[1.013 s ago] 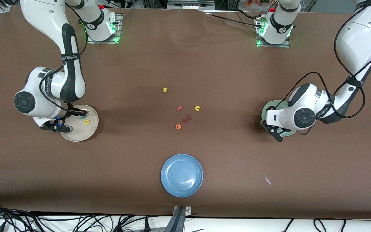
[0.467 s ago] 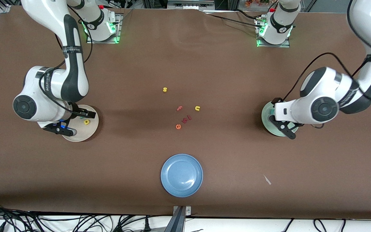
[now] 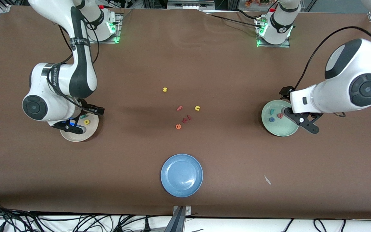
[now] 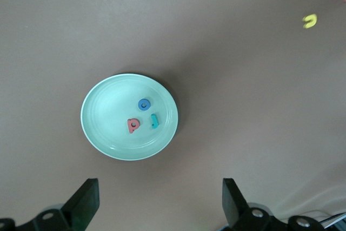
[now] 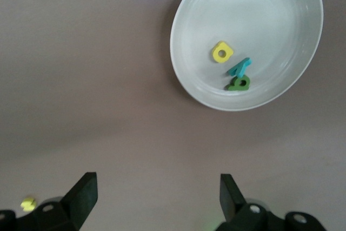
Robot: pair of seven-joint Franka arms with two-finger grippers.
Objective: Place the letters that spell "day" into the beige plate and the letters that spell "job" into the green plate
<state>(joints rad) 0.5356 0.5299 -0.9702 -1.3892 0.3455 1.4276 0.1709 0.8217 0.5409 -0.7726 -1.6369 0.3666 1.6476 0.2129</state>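
Left gripper [image 3: 301, 120] at the right of the front frame, jaws spread wide and empty, hanging over the rim of the green plate [image 3: 285, 131]; in that plate, seen from the left wrist, a blue "o" [image 4: 144, 104], a pinkish-red "b" [image 4: 133, 125] and a teal "j" [image 4: 154, 121], close together near the plate's middle. Right gripper [image 3: 80, 120] at the left of the front frame, jaws likewise wide apart and holding nothing, above the beige plate [image 3: 75, 138]; inside it, in the right wrist picture, a yellow "a" [image 5: 222, 52], a teal "y" [image 5: 239, 67] touching a dark green "d" [image 5: 239, 83]. At the frame's centre, loose on the brown table [image 3: 185, 58]: a yellow "s" [image 3: 165, 89], a yellow "u" [image 3: 197, 108], a pink "f" [image 3: 179, 108], an orange "e" [image 3: 178, 126] and small red pieces [image 3: 187, 119] just beside it. Lower centre, a blue plate [image 3: 182, 175], bare.
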